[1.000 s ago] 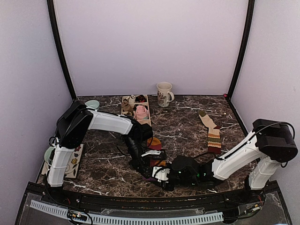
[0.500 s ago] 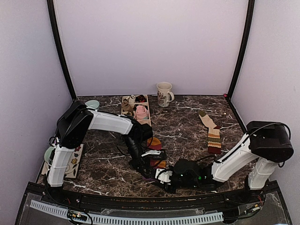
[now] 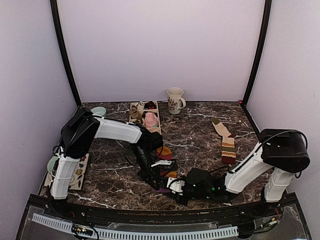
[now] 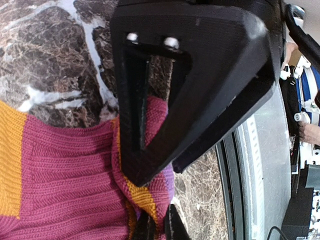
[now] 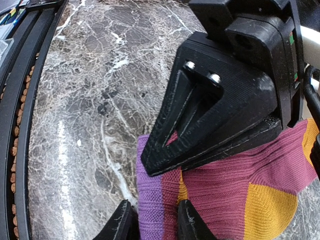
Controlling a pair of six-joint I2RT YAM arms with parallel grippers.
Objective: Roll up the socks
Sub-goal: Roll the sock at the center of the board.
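One striped sock (image 3: 165,152), maroon, orange and purple, lies bunched near the table's front middle under both grippers. My left gripper (image 3: 159,183) is closed on a folded edge of it; in the left wrist view the fold (image 4: 150,192) sits pinched in the gripper (image 4: 150,205). My right gripper (image 3: 173,186) meets it from the right. In the right wrist view the gripper (image 5: 150,197) is closing over the sock's purple cuff (image 5: 150,200). The other striped sock (image 3: 228,145) lies flat at the right. No beige socks are distinct.
A wooden tray (image 3: 134,107) at the back holds a pink bundle (image 3: 150,119) and small dark items. A mug (image 3: 175,100) stands to the right of it. A green bowl (image 3: 98,111), a plate (image 3: 52,165) and a flowered board (image 3: 80,172) sit at the left. The black front rail (image 3: 150,212) is close below the grippers.
The right arm's elbow and shoulder have shifted left and its gripper has edged slightly towards the sock. The right gripper has dipped a little lower on the sock.
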